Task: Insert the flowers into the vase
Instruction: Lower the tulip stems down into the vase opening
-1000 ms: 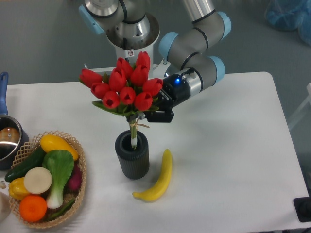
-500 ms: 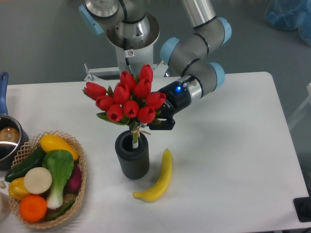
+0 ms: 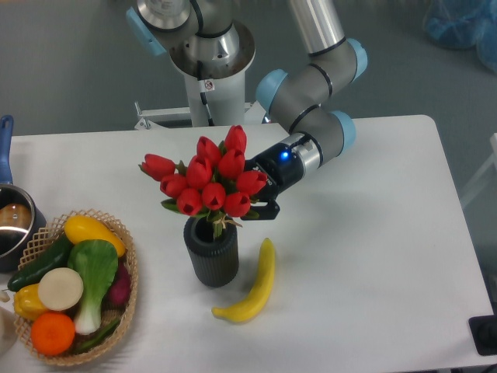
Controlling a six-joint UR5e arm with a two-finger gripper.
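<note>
The flowers (image 3: pixel 208 180), a bunch of red tulip buds with green leaves, stand with their stems down inside the mouth of the vase (image 3: pixel 211 255), a dark grey ribbed cylinder near the table's middle. The buds spread wider than the vase rim. My gripper (image 3: pixel 247 208) sits just right of the bunch, at the level of the lowest buds and leaves. Its fingers are mostly hidden behind the flowers, so their grip on the stems does not show.
A yellow banana (image 3: pixel 252 286) lies right of the vase. A wicker basket (image 3: pixel 127 256) of vegetables and fruit stands at the left front. A metal pot (image 3: pixel 12 221) with a blue handle is at the left edge.
The gripper and the bunch have moved down. The stems have sunk deeper into the vase, and the leaves now sit just above its rim.
</note>
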